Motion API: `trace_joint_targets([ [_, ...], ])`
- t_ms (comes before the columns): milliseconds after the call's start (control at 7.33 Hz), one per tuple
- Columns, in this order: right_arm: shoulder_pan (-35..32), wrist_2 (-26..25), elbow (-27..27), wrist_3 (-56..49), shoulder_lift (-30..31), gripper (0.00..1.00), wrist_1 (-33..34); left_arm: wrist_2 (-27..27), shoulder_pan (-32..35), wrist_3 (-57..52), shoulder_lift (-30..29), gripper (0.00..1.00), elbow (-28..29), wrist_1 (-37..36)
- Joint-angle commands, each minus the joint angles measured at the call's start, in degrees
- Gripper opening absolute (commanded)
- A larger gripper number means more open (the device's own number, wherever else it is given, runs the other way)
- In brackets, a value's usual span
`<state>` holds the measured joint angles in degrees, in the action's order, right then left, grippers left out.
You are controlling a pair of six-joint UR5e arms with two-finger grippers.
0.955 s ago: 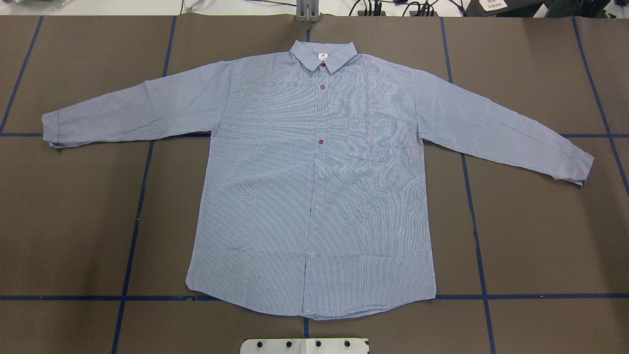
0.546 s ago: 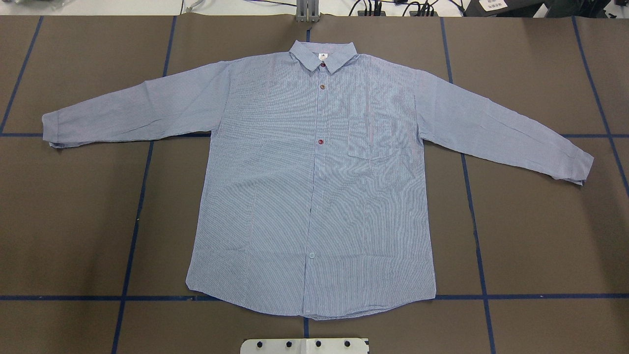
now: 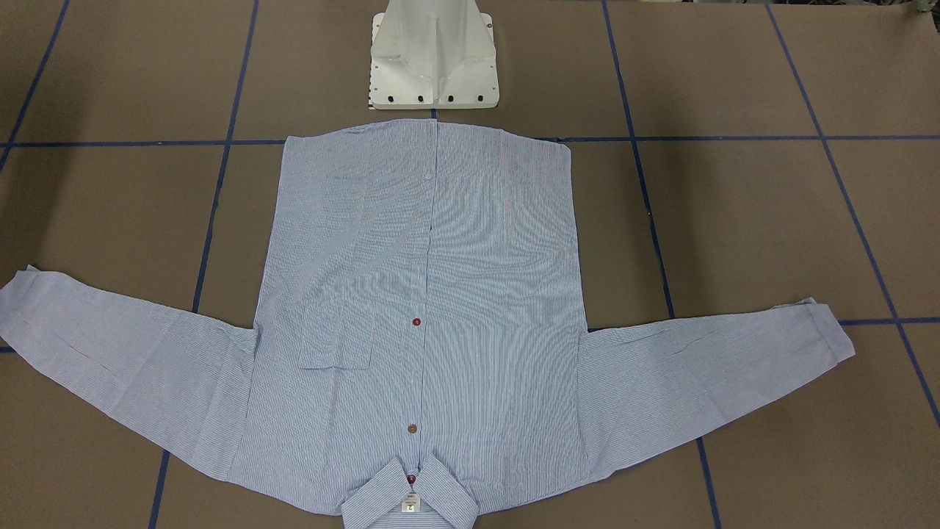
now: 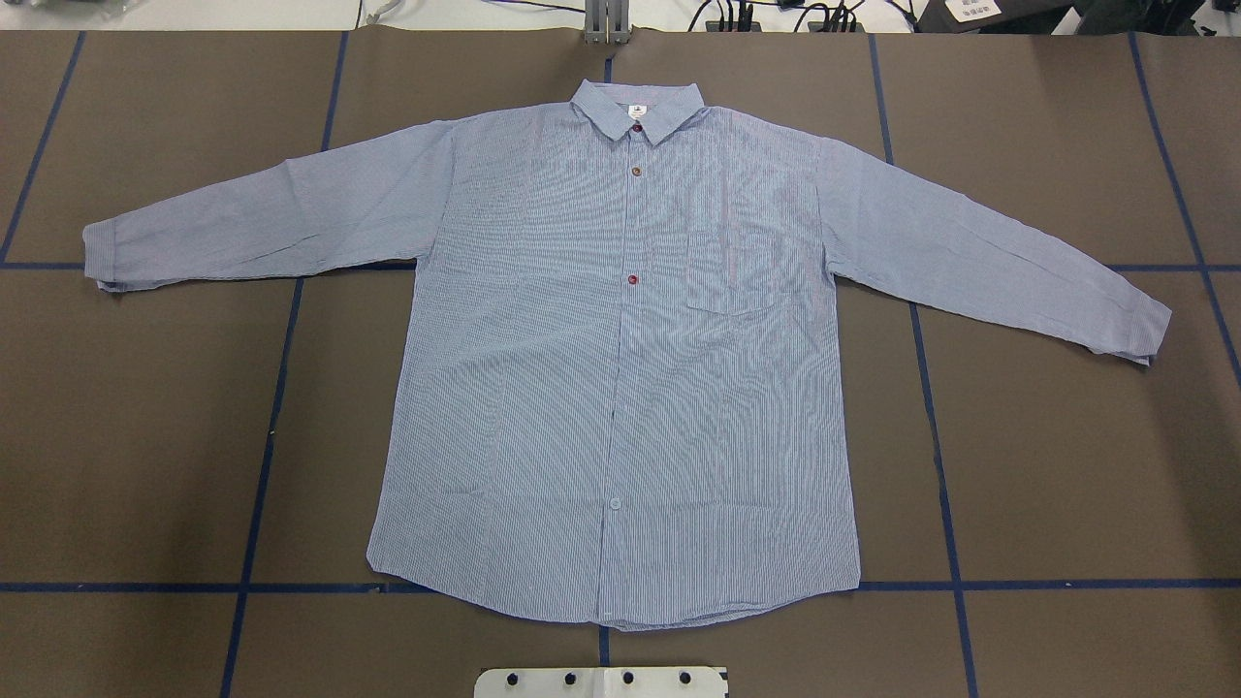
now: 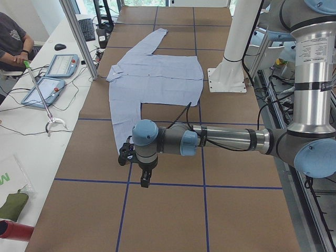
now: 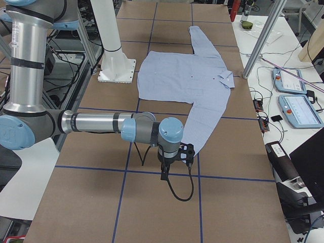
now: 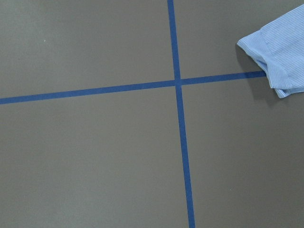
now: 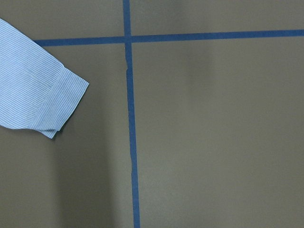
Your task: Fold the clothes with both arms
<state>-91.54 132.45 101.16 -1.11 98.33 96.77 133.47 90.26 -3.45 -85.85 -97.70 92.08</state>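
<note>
The light blue striped shirt (image 4: 620, 368) lies flat and face up on the brown table, buttoned, collar at the far side, both sleeves spread out sideways; it also shows in the front-facing view (image 3: 426, 294). My left gripper (image 5: 143, 177) hangs above the table just past the left sleeve's cuff (image 7: 280, 61). My right gripper (image 6: 164, 174) hangs just past the right sleeve's cuff (image 8: 42, 95). Both grippers show only in the side views, so I cannot tell whether they are open or shut. Neither touches the shirt.
The white pedestal base (image 3: 433, 59) stands at the near table edge by the shirt's hem. Blue tape lines (image 4: 262, 465) cross the brown surface. A side bench holds tablets (image 5: 60, 65), and a long stick lies near a seated person (image 5: 13, 37).
</note>
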Motion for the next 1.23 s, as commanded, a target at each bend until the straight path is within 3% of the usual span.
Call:
trace_joint_targets([
  [0,0.39,1.13,-0.26,0.32,-2.60,1.00,-0.62,-0.05,0.00,0.55,-3.06,1.00,0.40,5.45],
  [273,2.67,2.97,-2.44,3.37,-3.23,1.00,-3.05,0.04,-0.09,0.38,-2.83,1.00,1.97,9.68],
  [546,7.93,3.60,-7.88,10.56,-3.23,1.00,-15.66,0.21,-0.35,0.55,-3.62,1.00,1.99,10.75],
  [682,12.13,3.17,-8.60,19.31,-3.23,1.00,-20.43,0.21,-0.35,0.55,-3.62,1.00,1.90,10.75],
  [819,14.52,2.90,-8.70,24.53,-3.23,1.00,-22.92,0.21,-0.44,0.47,-3.53,1.00,1.90,10.67],
  [1091,16.65,2.81,-10.10,25.20,-3.23,1.00,-26.26,0.13,-0.70,0.47,-3.18,1.00,2.16,10.58],
])
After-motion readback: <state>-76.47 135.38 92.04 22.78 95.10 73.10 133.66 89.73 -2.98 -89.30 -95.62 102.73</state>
